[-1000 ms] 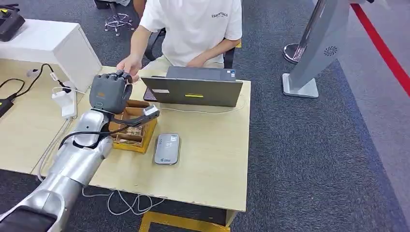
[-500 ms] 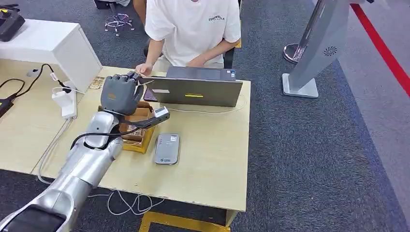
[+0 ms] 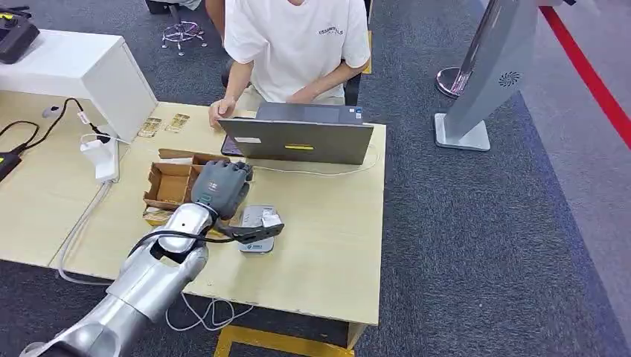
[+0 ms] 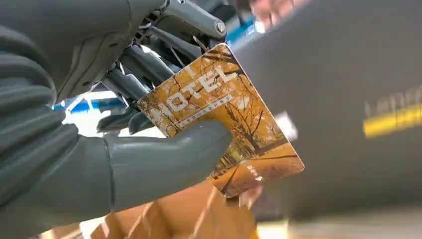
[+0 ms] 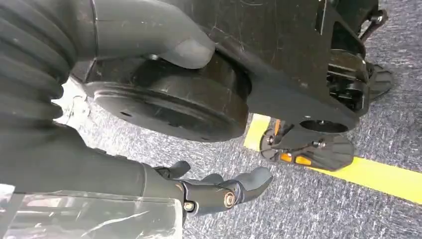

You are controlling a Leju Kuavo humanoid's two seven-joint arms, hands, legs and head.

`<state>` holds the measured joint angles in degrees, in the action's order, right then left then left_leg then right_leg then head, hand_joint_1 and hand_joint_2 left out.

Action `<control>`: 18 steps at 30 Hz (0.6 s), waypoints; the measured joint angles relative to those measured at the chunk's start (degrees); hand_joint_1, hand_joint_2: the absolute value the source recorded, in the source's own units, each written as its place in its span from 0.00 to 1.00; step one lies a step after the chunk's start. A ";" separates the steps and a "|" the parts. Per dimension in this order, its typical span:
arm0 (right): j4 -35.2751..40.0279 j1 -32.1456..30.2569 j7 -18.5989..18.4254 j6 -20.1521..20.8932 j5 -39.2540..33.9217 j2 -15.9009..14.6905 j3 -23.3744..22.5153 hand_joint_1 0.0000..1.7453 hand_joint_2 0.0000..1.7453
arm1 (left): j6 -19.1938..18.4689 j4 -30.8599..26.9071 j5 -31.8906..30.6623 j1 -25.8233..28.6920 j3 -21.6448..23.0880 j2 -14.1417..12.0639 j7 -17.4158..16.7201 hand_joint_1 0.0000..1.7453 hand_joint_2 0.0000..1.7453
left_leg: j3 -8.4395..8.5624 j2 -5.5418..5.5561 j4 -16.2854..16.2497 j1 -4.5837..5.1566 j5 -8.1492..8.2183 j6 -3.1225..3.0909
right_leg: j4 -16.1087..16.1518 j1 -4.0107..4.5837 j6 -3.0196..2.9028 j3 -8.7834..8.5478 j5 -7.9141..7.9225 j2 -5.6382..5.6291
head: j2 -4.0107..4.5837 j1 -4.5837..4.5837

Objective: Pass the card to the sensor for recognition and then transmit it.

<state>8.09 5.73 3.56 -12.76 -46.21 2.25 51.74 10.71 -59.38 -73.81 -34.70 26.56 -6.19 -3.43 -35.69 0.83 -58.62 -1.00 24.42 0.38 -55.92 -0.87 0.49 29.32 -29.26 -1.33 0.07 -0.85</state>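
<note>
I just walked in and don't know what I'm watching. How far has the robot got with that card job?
Done: a card has been picked up; the left hand pinches it between thumb and fingers. In hand: that hand is over the table beside the grey sensor, between it and the cardboard box. Left: holding the card to the sensor, then handing it over, probably to the person behind the laptop. The right hand hangs open.

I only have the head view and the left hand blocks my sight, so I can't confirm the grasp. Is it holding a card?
Observer: Yes. The left hand pinches an orange card between thumb and fingers.
Operator: Any print on it?
Observer: It reads HOTEL over a picture of autumn trees.
Operator: And the right hand?
Observer: The right hand hangs over grey carpet, fingers apart, holding nothing.
</note>
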 joint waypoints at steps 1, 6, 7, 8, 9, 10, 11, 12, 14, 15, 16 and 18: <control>0.00 0.01 -0.13 0.00 -0.07 0.00 0.02 0.00 1.00 | -1.27 0.74 0.50 -0.24 0.26 0.00 -0.02 1.00 1.00 | 0.00 0.00 0.00 0.00 0.00 0.00 | 0.00 0.00 0.00 -0.02 0.00 0.00 | 0.00 0.00; 0.00 0.01 -0.48 0.00 -0.46 0.00 0.13 0.00 1.00 | -3.27 2.95 1.59 -0.79 0.85 0.04 0.00 1.00 1.00 | -0.01 -0.01 0.00 0.00 0.00 0.00 | 0.00 0.00 0.00 -0.06 0.01 -0.01 | 0.00 0.00; 0.00 0.01 -0.48 0.00 -0.46 0.00 0.15 0.00 1.00 | -3.41 3.23 1.64 -0.87 0.92 0.04 -0.02 1.00 1.00 | -0.01 -0.01 0.00 0.01 0.00 0.00 | 0.00 0.00 0.00 -0.06 0.00 -0.01 | 0.00 0.02; 0.00 0.01 -0.48 0.00 -0.46 0.00 0.17 0.00 1.00 | -3.47 3.58 1.64 -0.92 1.03 0.04 -0.02 1.00 1.00 | -0.01 -0.01 0.00 0.01 0.00 0.00 | 0.00 -0.01 0.00 -0.06 0.00 -0.01 | 0.00 0.00; 0.00 0.01 -0.48 0.00 -0.50 0.00 0.22 0.00 1.00 | -3.56 3.85 1.70 -0.97 1.18 0.04 -0.02 1.00 1.00 | -0.01 -0.01 0.00 0.01 0.00 0.00 | 0.00 -0.01 0.00 -0.06 0.00 -0.01 | 0.00 0.00; 0.00 0.02 -0.50 0.00 -0.52 0.00 0.24 0.00 1.00 | -3.80 4.04 1.84 -1.02 1.27 0.04 -0.02 1.00 1.00 | -0.01 -0.01 0.00 0.01 0.00 0.00 | 0.00 -0.01 0.00 -0.05 0.00 -0.01 | 0.00 0.00; 0.00 0.02 -0.55 0.00 -0.59 0.00 0.28 0.00 1.00 | -4.66 4.17 2.10 -1.10 1.40 0.04 -0.22 1.00 1.00 | -0.01 -0.01 0.00 0.01 0.00 0.00 | 0.00 0.00 0.00 -0.05 0.00 -0.01 | 0.00 0.00; 0.00 0.04 -0.59 0.00 -0.72 0.00 0.39 0.00 1.00 | -5.84 4.37 2.40 -1.24 1.62 0.04 -0.55 1.00 1.00 | -0.01 -0.01 0.00 0.01 0.00 0.00 | 0.00 0.00 0.00 -0.05 0.00 -0.01 | 0.00 0.02; 0.00 0.04 -0.63 0.00 -1.09 0.00 0.57 0.00 1.00 | -7.76 5.07 2.88 -1.46 2.10 0.09 -1.25 1.00 1.00 | -0.01 -0.01 0.00 0.00 0.00 0.00 | 0.00 0.00 0.00 -0.04 0.00 -0.01 | 0.00 0.00; 0.00 0.04 -0.63 0.00 -1.18 0.00 0.63 0.00 1.00 | -8.41 5.51 3.15 -1.59 2.29 0.18 -1.49 1.00 1.00 | 0.00 -0.01 0.00 0.00 0.00 0.00 | 0.00 0.00 0.00 -0.01 0.00 -0.01 | -0.02 0.00; 0.00 0.05 -0.63 0.00 -1.20 0.00 0.74 0.00 1.00 | -8.91 6.05 3.52 -1.75 2.55 0.33 -1.55 1.00 1.00 | 0.00 -0.01 0.00 0.00 0.00 0.00 | 0.00 0.00 0.00 -0.01 0.00 -0.01 | 0.00 0.00; 0.00 0.08 -0.63 0.00 -1.25 0.00 1.00 0.00 1.00 | -9.20 7.10 4.17 -1.93 3.04 0.57 -1.42 1.00 1.00 | 0.00 -0.01 0.00 0.00 0.00 0.00 | 0.00 0.00 0.00 -0.05 0.00 -0.01 | -0.02 0.00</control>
<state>8.09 5.81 2.93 -12.76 -47.45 2.25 52.74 1.51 -52.28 -69.64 -36.63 29.59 -5.62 -4.85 -35.70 0.83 -58.62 -1.00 24.42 0.38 -55.92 -0.87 0.49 29.27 -29.26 -1.34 0.05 -0.85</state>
